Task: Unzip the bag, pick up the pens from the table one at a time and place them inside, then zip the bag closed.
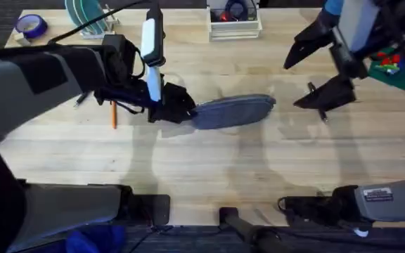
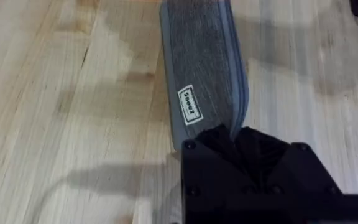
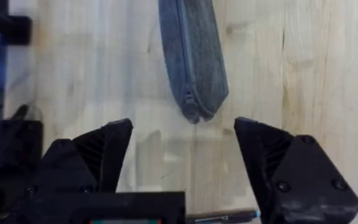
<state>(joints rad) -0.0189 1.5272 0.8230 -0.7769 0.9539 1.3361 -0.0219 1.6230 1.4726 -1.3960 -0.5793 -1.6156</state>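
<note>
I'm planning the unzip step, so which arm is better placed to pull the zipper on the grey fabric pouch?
The right, probably. Its claw hangs open, facing the free end of the grey-blue fabric pencil pouch, where the zipper ends. The left claw is shut on the pouch's other end, anchoring it.

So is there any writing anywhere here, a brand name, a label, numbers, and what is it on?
Small white tag on the bag: dark letters, too blurred to read.
White sticker on the right arm's base: printed lines, too small to read.
No other writing can be made out on the table.
</note>
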